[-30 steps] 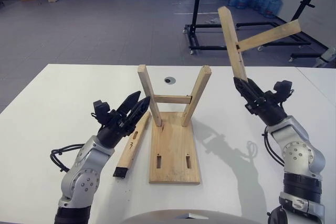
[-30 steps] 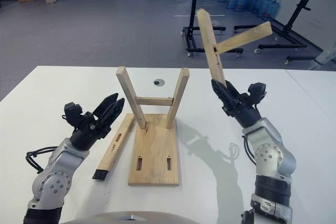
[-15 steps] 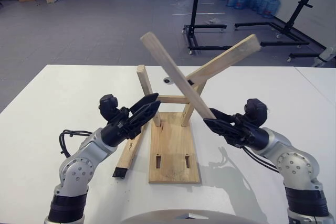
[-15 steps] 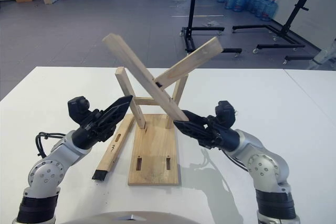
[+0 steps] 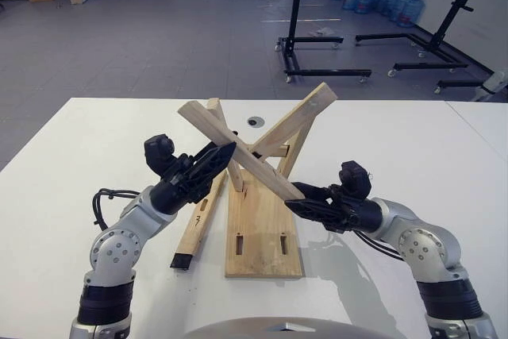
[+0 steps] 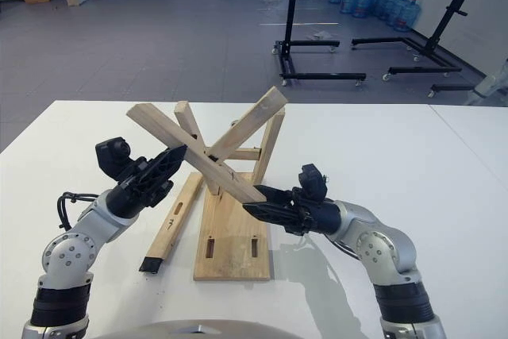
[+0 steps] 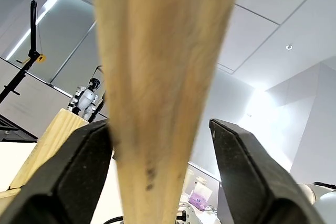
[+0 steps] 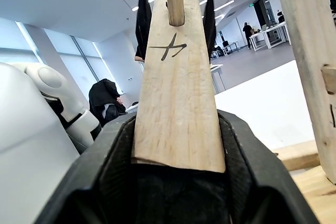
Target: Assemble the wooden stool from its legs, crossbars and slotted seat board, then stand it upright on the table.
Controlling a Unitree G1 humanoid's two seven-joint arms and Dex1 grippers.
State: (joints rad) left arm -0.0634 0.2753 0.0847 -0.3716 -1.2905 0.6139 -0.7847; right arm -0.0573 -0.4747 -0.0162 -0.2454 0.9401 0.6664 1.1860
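Right gripper: clamped on the lower end of a held leg, which slants up towards the robot's left.
Left gripper: fingers apart, straddling that leg's upper part; contact unclear.
Crosspiece: joined to the held leg.
Seat board: flat on the table; its standing legs are partly hidden.
Loose leg: lying just beside the board.

Held leg ran off both edges of the left wrist view, blurred up close. Its lower end sat between the jaws of the right gripper. It partly covered the standing pair's crossbar.
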